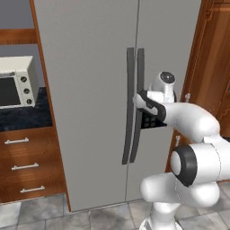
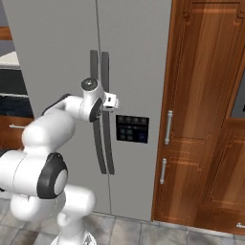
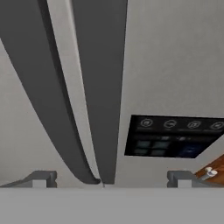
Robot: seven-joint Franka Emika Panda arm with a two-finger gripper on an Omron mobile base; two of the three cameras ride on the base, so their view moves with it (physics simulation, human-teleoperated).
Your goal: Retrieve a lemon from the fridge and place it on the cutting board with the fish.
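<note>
My two-finger pincer stands wide apart with nothing held between its small dark fingertips, pointed straight at the front of the tall light-grey fridge. Both fridge doors are shut. In the hand view the two long dark curved door handles run side by side down the frame, and their lower ends sit between my fingertips, close in front of them; I cannot tell whether either tip touches a handle. Just beside the handles, on the right-hand door, is a dark rectangular control panel with small lit icons.

From the left base view, my white arm reaches up from the lower right, and the hand sits against the handle pair at about mid-height. The right base view shows the same hand at the handles, with the panel just below and to its right.

To the left of the fridge a white toaster oven rests on a dark speckled counter above reddish-brown wooden drawers with silver bar pulls. To the right of the fridge stands a tall reddish-brown wooden cabinet with slim silver handles. The floor is grey stone tile
</note>
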